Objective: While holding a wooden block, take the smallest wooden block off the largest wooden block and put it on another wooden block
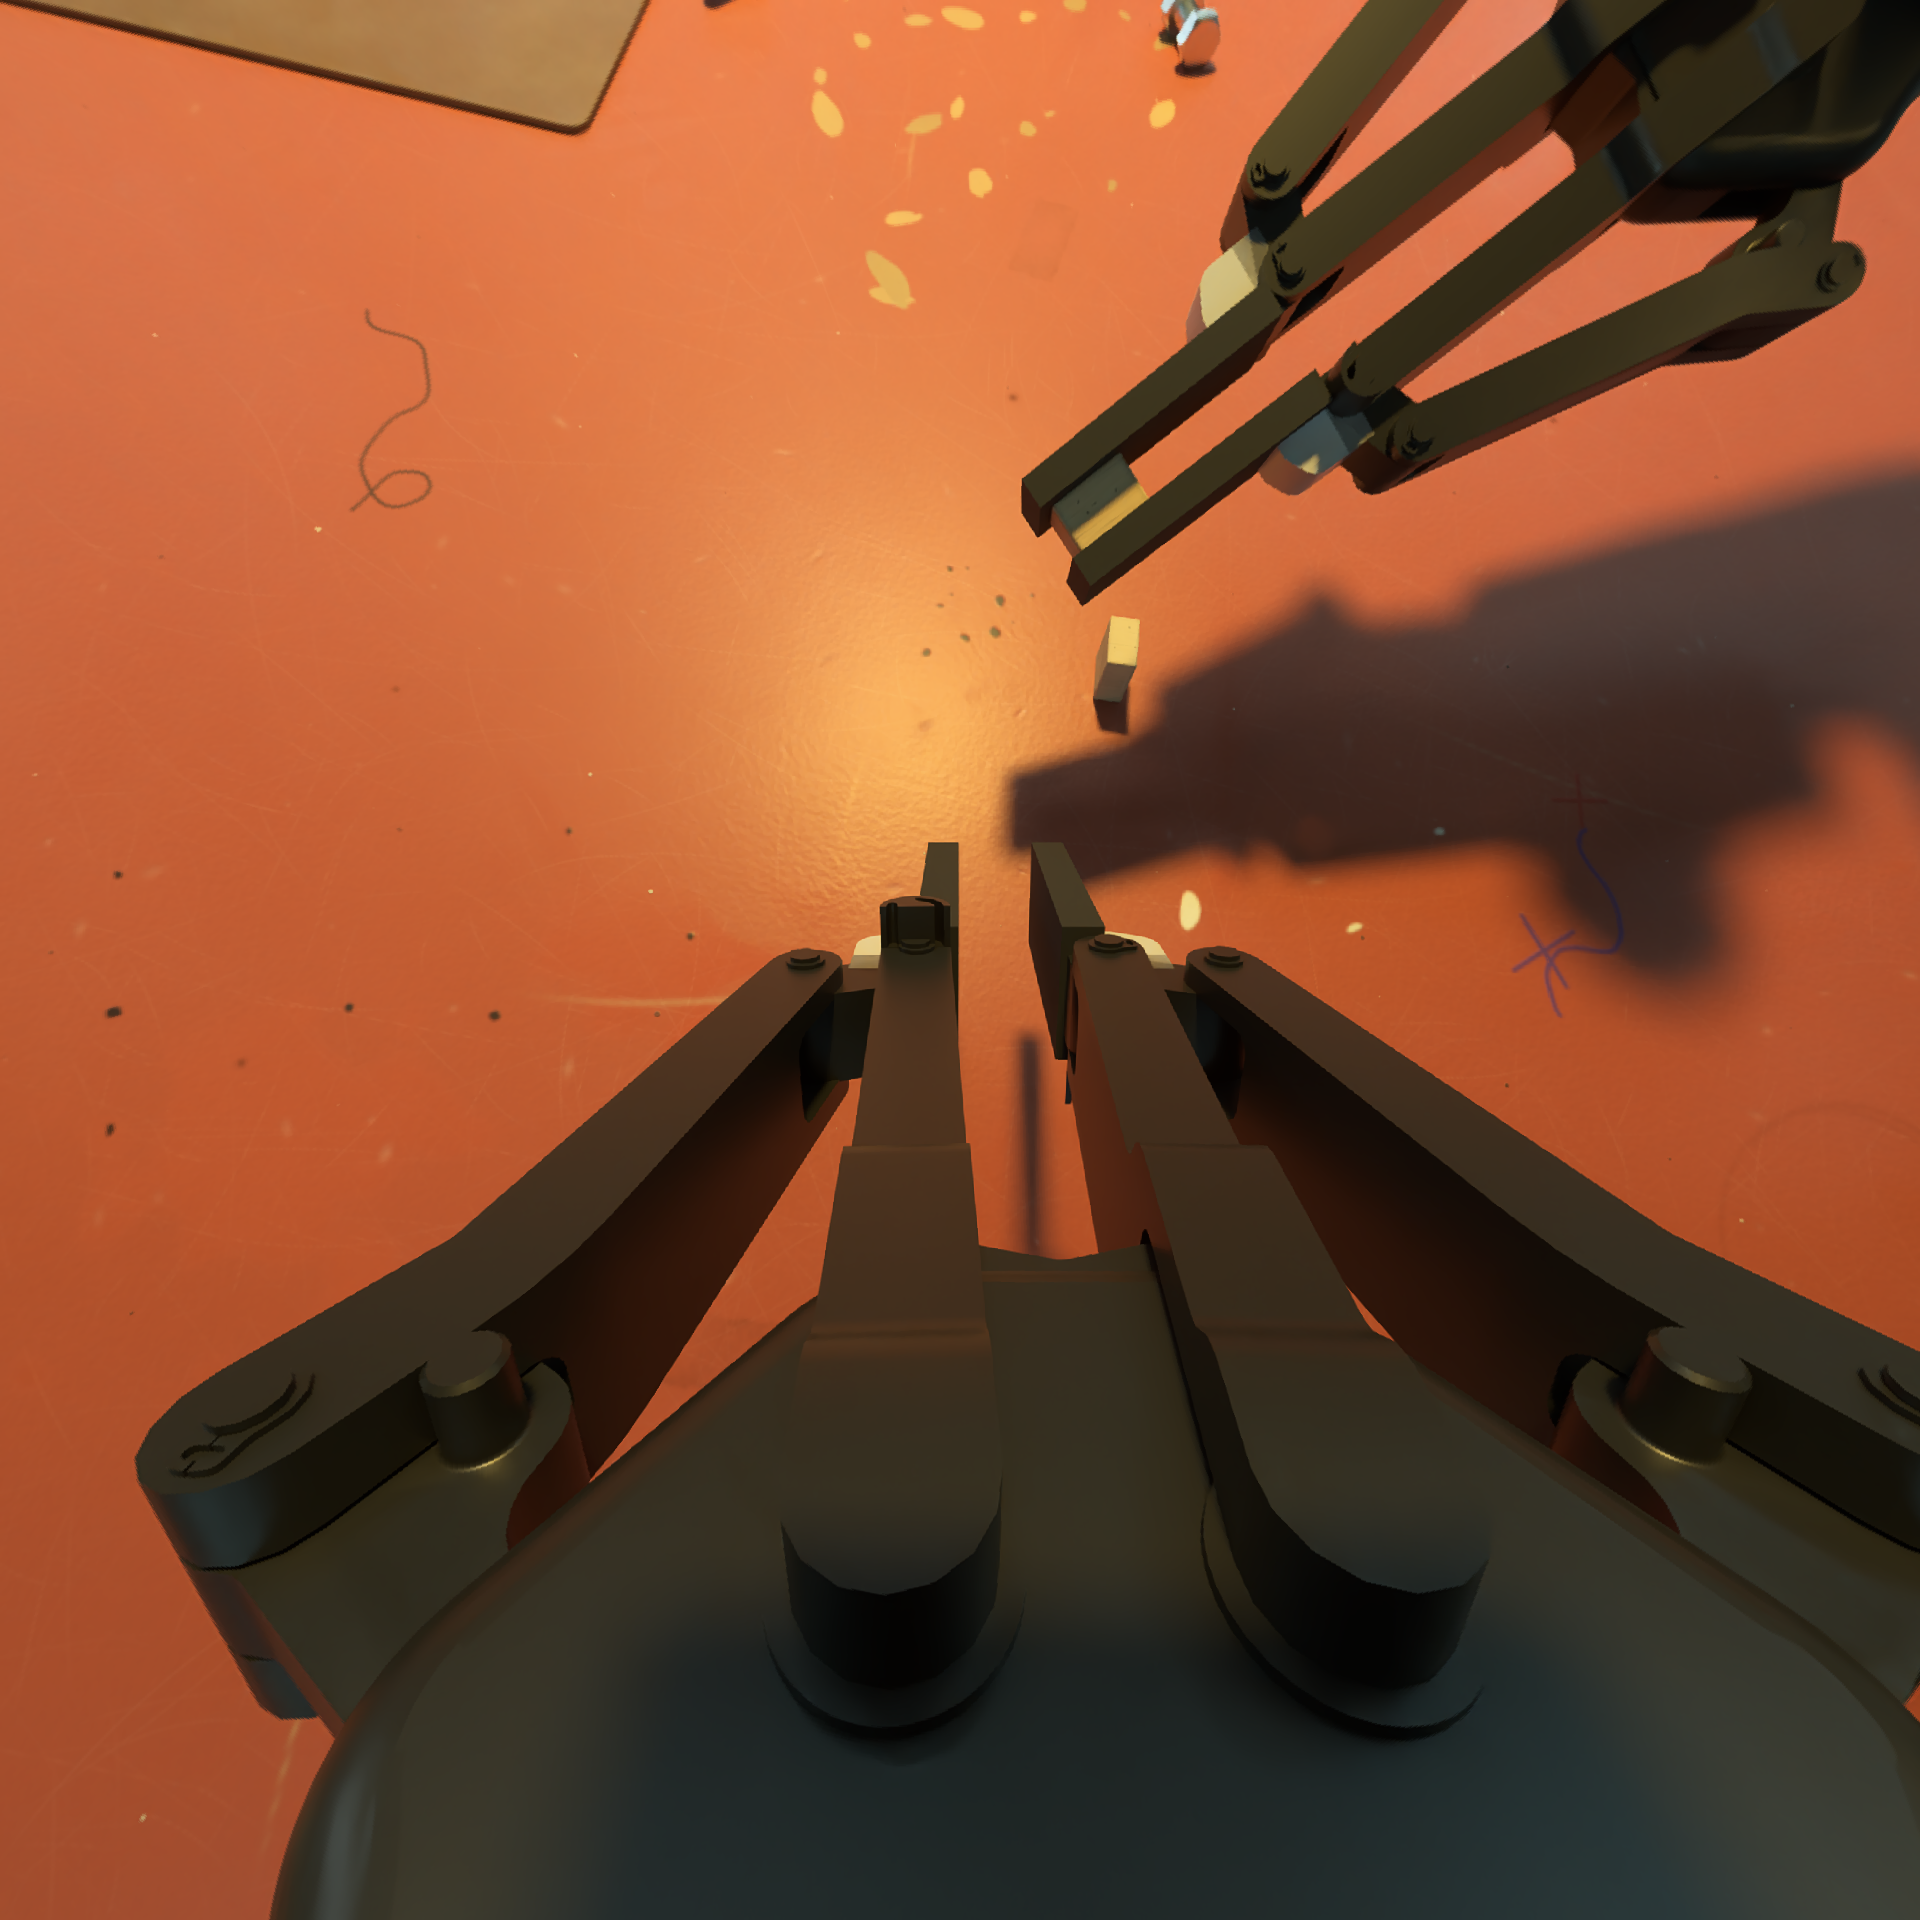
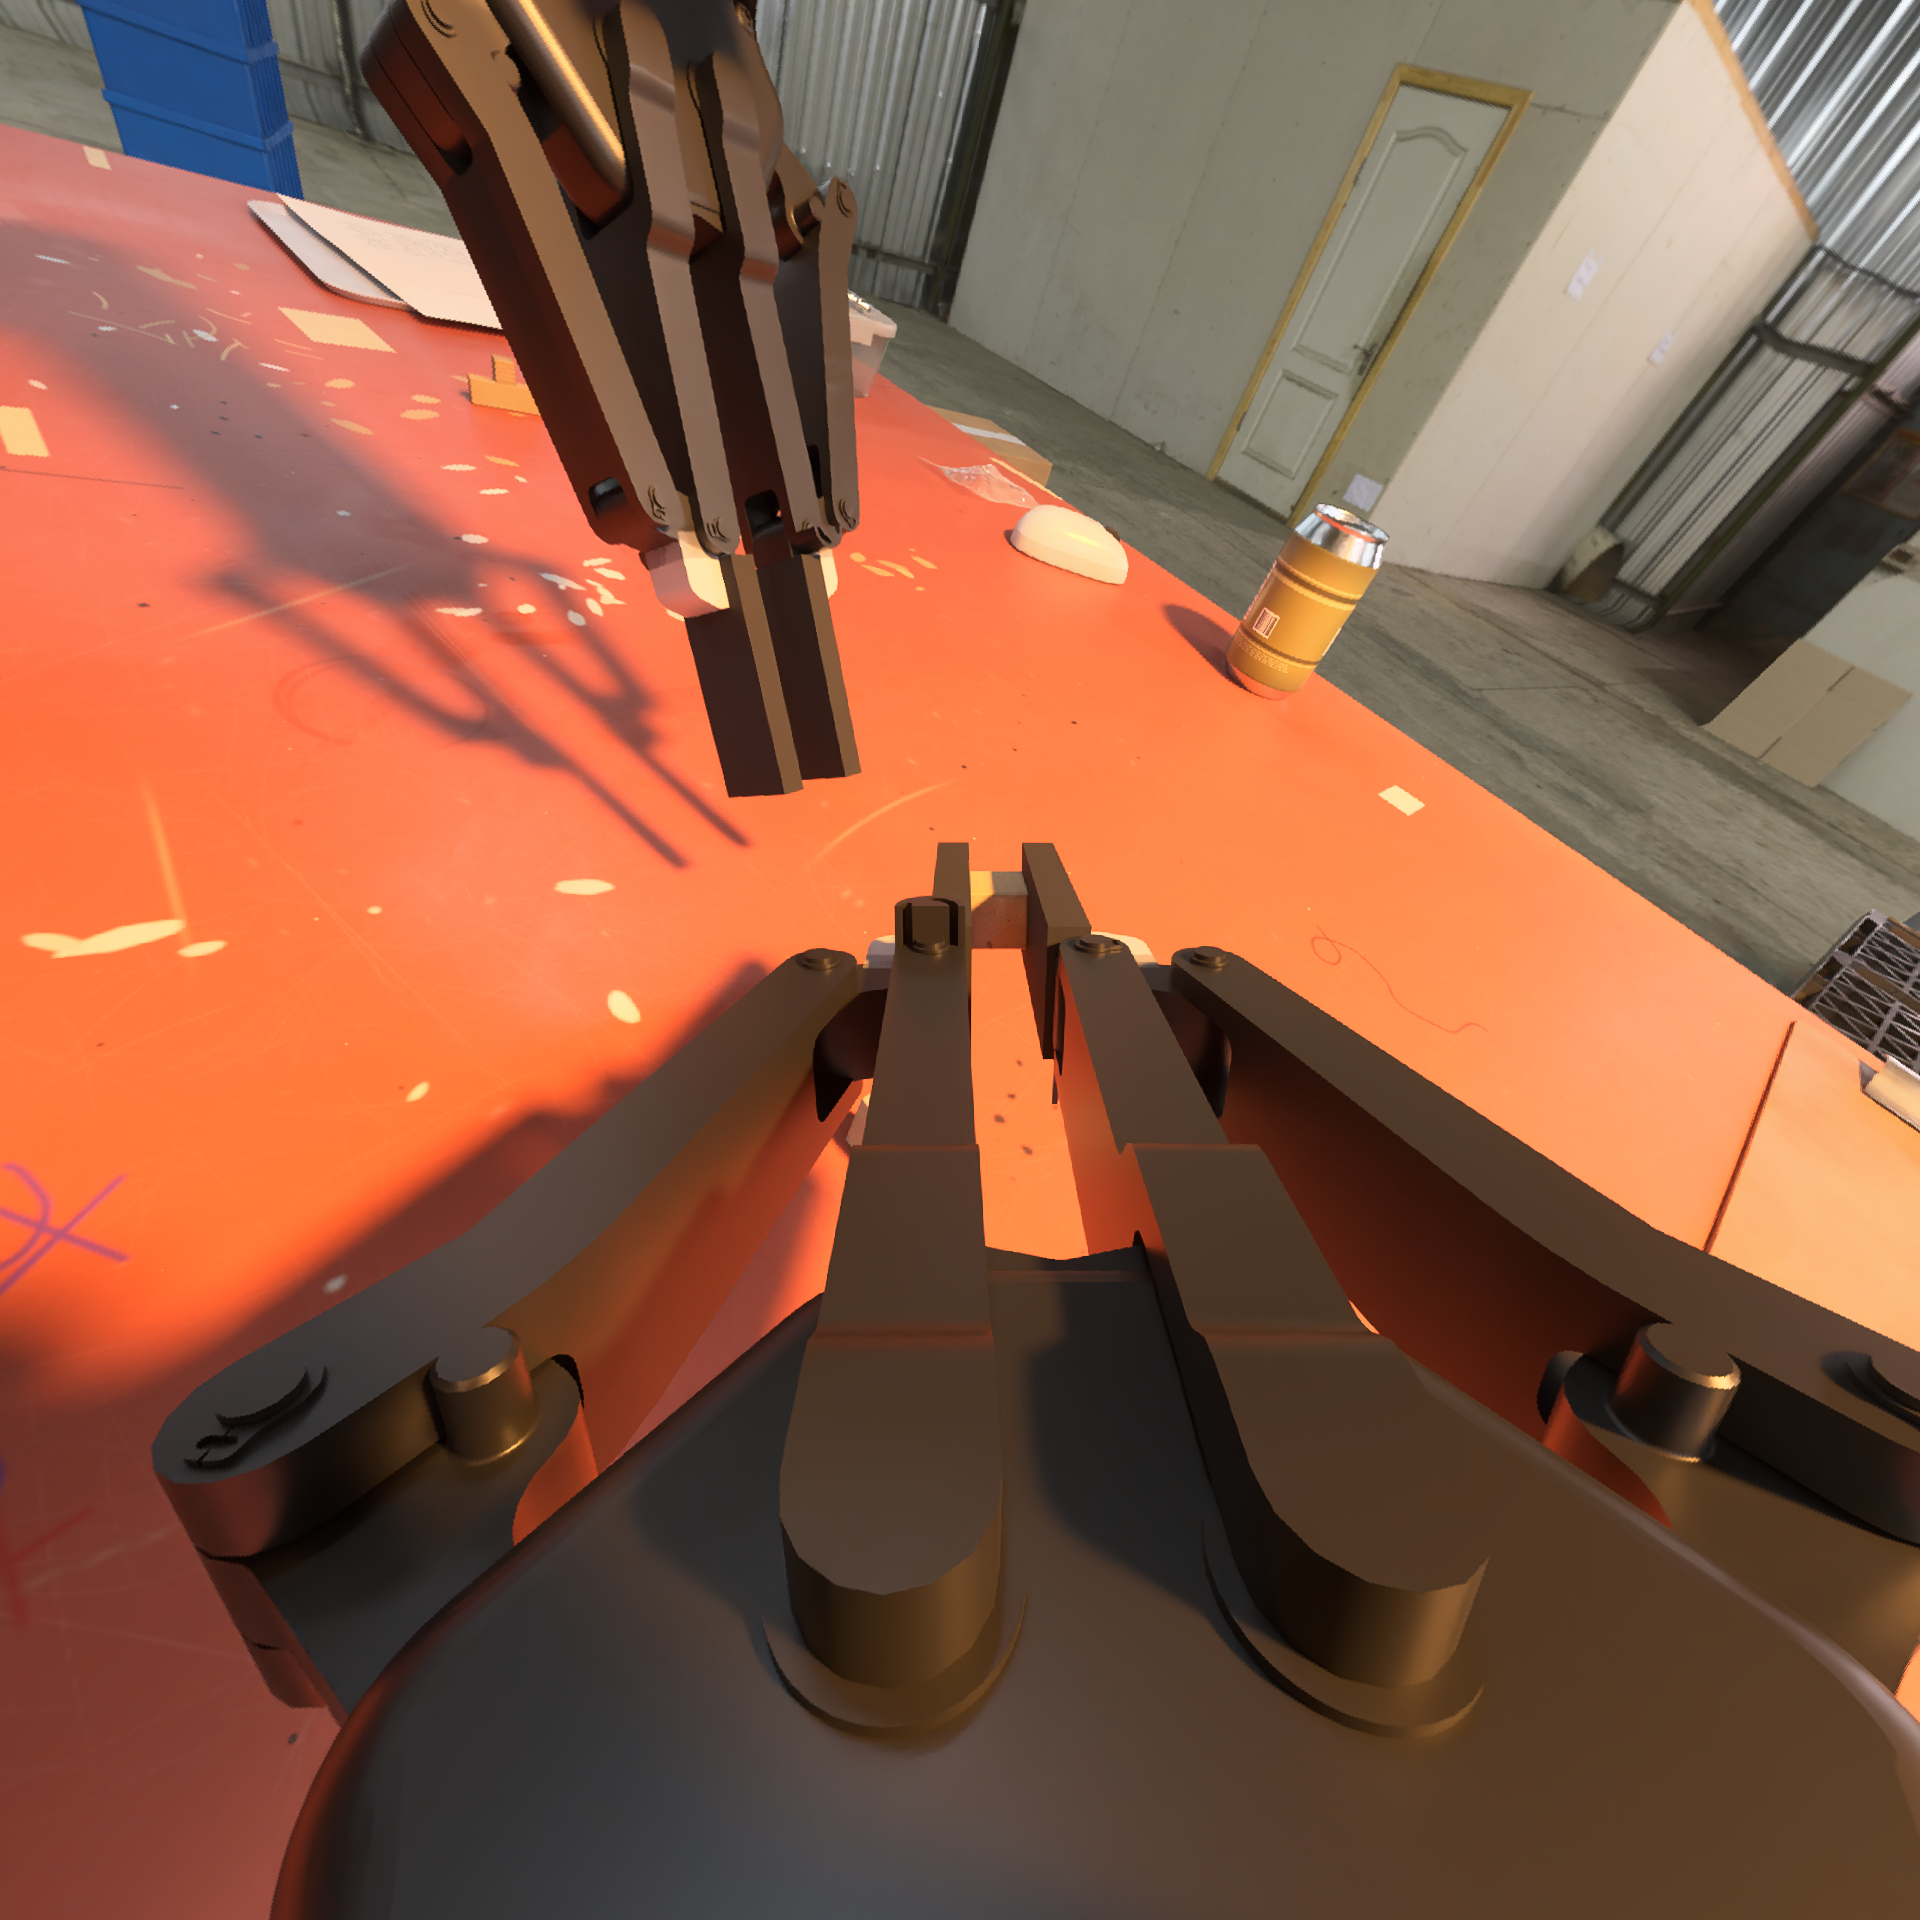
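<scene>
My right gripper (image 2: pixel 995 862) is shut on a pale wooden block (image 2: pixel 995 906) and holds it above the orange table (image 2: pixel 312 790). In the left wrist view this gripper (image 1: pixel 1060 545) shows at the upper right with the block (image 1: pixel 1096 509) between its tips. A small wooden block (image 1: pixel 1117 660) stands on the table just below it. My left gripper (image 1: pixel 995 862) is empty, its jaws only a narrow gap apart. It hangs over the table in the right wrist view (image 2: pixel 790 774). A flat wooden block (image 2: pixel 499 393) with a small piece on top lies far back, partly hidden.
An orange can (image 2: pixel 1304 603) and a white rounded object (image 2: pixel 1070 545) stand near the table's far edge. Papers (image 2: pixel 384 260) lie at the back, blue crates (image 2: pixel 187 94) behind them. A brown board (image 1: pixel 416 52) and a bolt (image 1: pixel 1190 31) lie at the top of the left wrist view.
</scene>
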Robot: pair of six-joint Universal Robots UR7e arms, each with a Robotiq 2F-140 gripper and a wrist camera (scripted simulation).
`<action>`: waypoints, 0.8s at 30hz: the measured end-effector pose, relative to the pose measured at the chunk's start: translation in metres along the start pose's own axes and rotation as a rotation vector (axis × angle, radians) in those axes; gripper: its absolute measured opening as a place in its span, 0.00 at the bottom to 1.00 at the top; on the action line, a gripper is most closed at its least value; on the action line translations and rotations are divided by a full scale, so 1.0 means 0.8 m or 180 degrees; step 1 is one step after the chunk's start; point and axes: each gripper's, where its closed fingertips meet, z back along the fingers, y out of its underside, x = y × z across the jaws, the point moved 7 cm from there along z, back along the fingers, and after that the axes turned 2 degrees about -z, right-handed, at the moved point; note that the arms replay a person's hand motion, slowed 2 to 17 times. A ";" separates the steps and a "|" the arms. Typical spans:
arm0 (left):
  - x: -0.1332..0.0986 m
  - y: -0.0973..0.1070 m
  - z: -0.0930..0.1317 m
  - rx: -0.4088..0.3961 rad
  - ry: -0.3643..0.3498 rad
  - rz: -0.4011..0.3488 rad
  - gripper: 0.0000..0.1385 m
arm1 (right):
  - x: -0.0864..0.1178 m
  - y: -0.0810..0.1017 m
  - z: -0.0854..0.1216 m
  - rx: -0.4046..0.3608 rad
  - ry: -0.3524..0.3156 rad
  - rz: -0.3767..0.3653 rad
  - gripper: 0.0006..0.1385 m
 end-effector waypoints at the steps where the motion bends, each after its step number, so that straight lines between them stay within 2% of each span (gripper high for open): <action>1: 0.000 0.000 0.002 -0.0021 -0.0012 0.0007 0.13 | 0.000 0.000 0.000 0.0001 0.0002 0.0001 0.09; 24: 0.003 -0.002 0.057 -0.0620 -0.0411 0.0156 0.08 | -0.003 0.000 0.001 0.0004 0.0072 -0.0001 0.09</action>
